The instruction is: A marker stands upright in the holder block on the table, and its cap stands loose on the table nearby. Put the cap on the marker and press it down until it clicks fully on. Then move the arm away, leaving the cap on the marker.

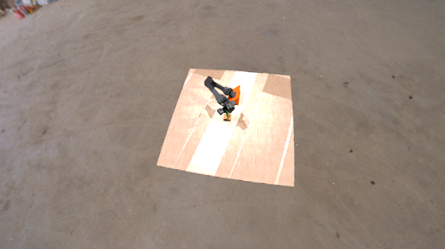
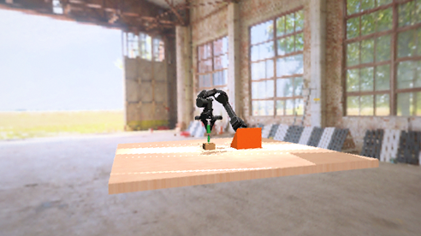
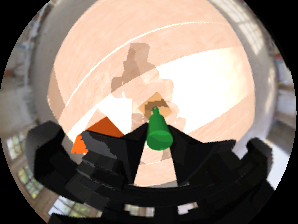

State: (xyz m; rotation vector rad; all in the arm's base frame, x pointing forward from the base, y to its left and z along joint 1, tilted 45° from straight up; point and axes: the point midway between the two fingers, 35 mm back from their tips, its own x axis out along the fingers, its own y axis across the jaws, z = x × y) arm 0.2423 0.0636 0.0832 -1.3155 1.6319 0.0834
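You're looking at a pale wooden table (image 2: 185,170) set in a brick hall with tall windows. Near its middle the small tan holder block (image 2: 209,146) carries the upright green marker (image 2: 209,137), and your gripper (image 2: 209,123) hangs straight over it, clenched on the green cap (image 3: 158,133), which sits right above the block in the wrist view; whether the cap touches the marker can't be made out. Just right of the block stands the arm's orange base (image 2: 246,138), close but apart.
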